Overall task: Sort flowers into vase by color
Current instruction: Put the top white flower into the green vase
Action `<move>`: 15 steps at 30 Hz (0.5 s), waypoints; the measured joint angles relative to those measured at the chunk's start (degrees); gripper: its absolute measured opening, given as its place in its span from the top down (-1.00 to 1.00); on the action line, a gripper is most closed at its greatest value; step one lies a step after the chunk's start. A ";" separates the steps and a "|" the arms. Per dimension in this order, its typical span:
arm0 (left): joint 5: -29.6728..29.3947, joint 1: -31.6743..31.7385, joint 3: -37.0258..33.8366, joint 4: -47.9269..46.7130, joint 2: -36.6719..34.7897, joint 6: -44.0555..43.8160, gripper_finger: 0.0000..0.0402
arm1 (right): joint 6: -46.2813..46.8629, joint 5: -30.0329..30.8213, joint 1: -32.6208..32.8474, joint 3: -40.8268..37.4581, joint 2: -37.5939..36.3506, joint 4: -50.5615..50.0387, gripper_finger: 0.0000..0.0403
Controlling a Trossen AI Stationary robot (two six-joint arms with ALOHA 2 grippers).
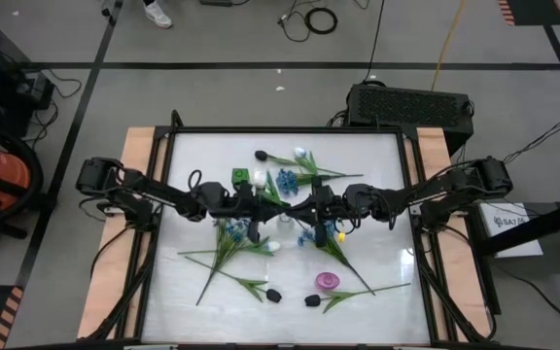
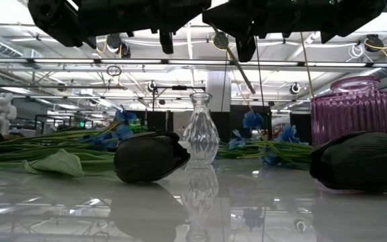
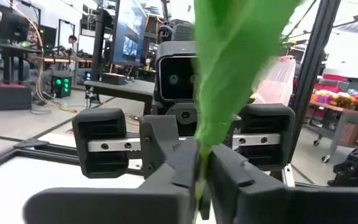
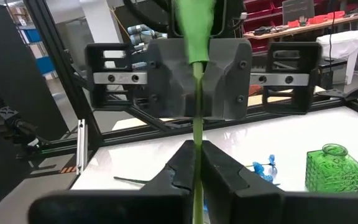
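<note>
Both grippers meet above the table's middle, facing each other, each shut on the same green flower stem [image 1: 287, 201]. My left gripper [image 1: 268, 204] comes from the left and my right gripper [image 1: 305, 207] from the right. Which bloom this stem carries stays hidden. The clear glass vase [image 2: 200, 131] stands just below them. A green vase [image 1: 240, 176] stands toward the far side and a purple vase [image 1: 327, 282] toward the near side. Black tulips [image 1: 273, 294], white tulips [image 1: 299, 153] and blue sprays [image 1: 287, 181] lie flat on the table. My left gripper [image 3: 201, 163] pinches the thin stem [image 3: 202, 149] between its two fingers, just below a broad green leaf [image 3: 235, 56], reaching in level from the table's left. The stem is lifted clear. My right gripper [image 4: 196, 155] pinches the same stem [image 4: 197, 124] between its fingers, level from the table's right, fingers across the stem, close to the left gripper's fingers [image 4: 219, 93].
Loose flowers lie spread around the middle: a bunch of stems [image 1: 224, 255] left of centre and a long stem [image 1: 350, 270] running to the near right. Two black tulip heads [image 2: 150, 156] lie near the front edge. The raised table frame [image 1: 290, 130] runs around the white top.
</note>
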 joint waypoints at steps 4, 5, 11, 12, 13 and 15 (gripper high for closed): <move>3.95 1.52 -0.01 -1.12 -0.43 -2.32 0.93 | 1.31 0.21 -0.01 0.00 0.00 -0.42 0.76; 4.81 1.87 -0.10 -1.86 -0.93 -2.64 0.92 | 1.47 0.27 -0.05 0.00 0.00 -0.89 0.71; 6.22 3.01 -3.56 -1.75 -6.02 -2.81 0.95 | 2.53 0.44 -0.19 0.00 -2.13 -6.02 0.39; 6.21 3.01 -4.38 -1.83 -7.55 -2.78 0.96 | 2.53 0.44 -0.17 0.00 -3.02 -7.56 0.34; 6.19 3.01 -5.30 -2.18 -9.23 -2.76 0.96 | 2.53 0.43 -0.17 -0.04 -4.04 -8.85 0.30; 5.92 3.01 -6.80 -2.79 -12.69 -2.75 0.96 | 2.53 0.42 -0.17 0.00 -6.28 -10.65 0.22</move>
